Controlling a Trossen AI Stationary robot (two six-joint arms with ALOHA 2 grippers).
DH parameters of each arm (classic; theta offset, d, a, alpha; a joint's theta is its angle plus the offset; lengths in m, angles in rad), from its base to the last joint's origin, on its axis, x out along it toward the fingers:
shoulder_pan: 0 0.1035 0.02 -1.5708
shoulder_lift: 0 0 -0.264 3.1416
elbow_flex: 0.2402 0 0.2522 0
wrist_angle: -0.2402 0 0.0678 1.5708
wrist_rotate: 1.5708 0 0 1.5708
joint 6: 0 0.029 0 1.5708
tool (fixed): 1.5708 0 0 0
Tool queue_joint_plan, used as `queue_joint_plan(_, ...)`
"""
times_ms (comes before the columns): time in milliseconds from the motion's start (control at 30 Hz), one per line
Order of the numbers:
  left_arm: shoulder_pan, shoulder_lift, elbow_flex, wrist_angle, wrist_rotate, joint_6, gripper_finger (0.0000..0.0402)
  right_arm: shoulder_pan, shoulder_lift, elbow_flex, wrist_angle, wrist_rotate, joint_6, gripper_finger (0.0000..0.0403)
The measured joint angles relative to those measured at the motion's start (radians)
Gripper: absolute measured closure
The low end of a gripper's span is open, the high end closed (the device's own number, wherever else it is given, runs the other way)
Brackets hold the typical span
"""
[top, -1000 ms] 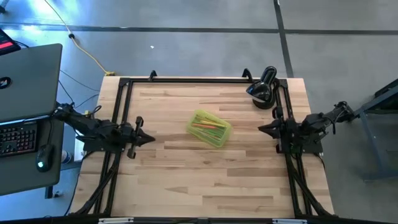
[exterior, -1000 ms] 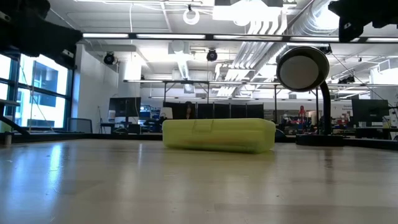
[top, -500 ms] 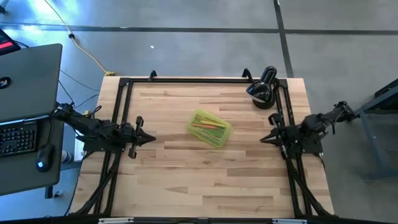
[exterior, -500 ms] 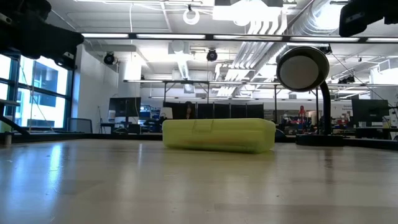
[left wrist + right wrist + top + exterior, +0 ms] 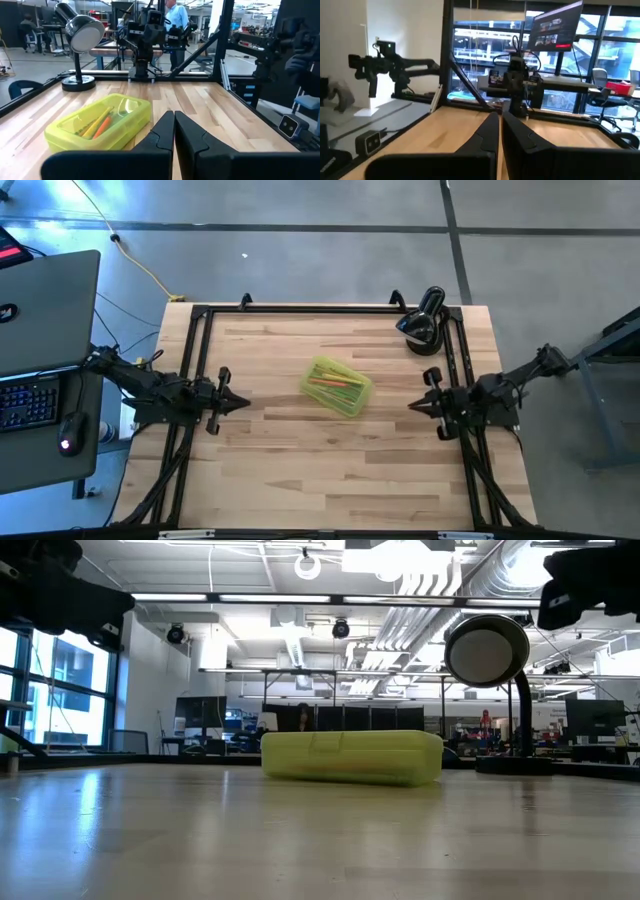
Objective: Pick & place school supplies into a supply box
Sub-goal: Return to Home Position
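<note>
The supply box (image 5: pixel 337 386), a translucent yellow-green case, rests flat on the wooden table a little behind its middle. It also shows in the low view (image 5: pixel 350 756) and the left wrist view (image 5: pixel 100 127). School supplies lie inside it: orange and yellow pens (image 5: pixel 97 124) show through its top. My left gripper (image 5: pixel 240 402) hovers shut at the table's left side, pointing level at the box. At the right side my right gripper (image 5: pixel 412 406) hovers shut, also pointing inward. Both stand well clear of the box. The left wrist view (image 5: pixel 174 115) and the right wrist view (image 5: pixel 499 116) show the fingers closed on nothing.
A black desk lamp (image 5: pixel 422 323) stands at the far right corner of the table. A black frame rail (image 5: pixel 300 308) runs around the table's far edge and sides. A laptop (image 5: pixel 40 310) sits off the table to the left. Bare wood (image 5: pixel 320 470) lies between the box and the near edge.
My right gripper has sunk a little and shifted toward the table's near edge, staying shut. The left gripper and the box have kept still.
</note>
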Motion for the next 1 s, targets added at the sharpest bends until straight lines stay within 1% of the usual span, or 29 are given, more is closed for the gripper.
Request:
queue_joint_plan(100,0.0,0.0,0.0,0.0,0.0,0.0,0.0357,0.0,-0.001,0.0,-0.014,0.004,0.002,0.0403)
queue_joint_plan(267,0.0,0.0,0.0,0.0,0.0,0.0,0.0357,0.0,-0.001,0.0,-0.091,0.042,0.097,0.0403)
queue_joint_plan(367,0.0,0.0,0.0,0.0,0.0,0.0,0.0357,0.0,0.0,0.0,-0.116,0.05,0.1,0.0403)
queue_joint_plan(533,0.0,0.0,0.0,0.0,0.0,0.0,0.0357,0.0,0.0,0.0,-0.118,0.048,0.065,0.0403)
queue_joint_plan(667,0.0,0.0,0.0,0.0,0.0,0.0,0.0357,0.0,0.0,0.0,-0.119,0.051,-0.057,0.0403)
queue_joint_plan(733,0.0,0.0,0.0,0.0,0.0,0.0,0.0357,0.0,0.0,0.0,-0.118,0.051,-0.09,0.0402)
queue_joint_plan(1000,0.0,0.0,0.0,0.0,0.0,0.0,0.0357,0.0,0.0,0.0,-0.118,0.051,-0.079,0.0402)
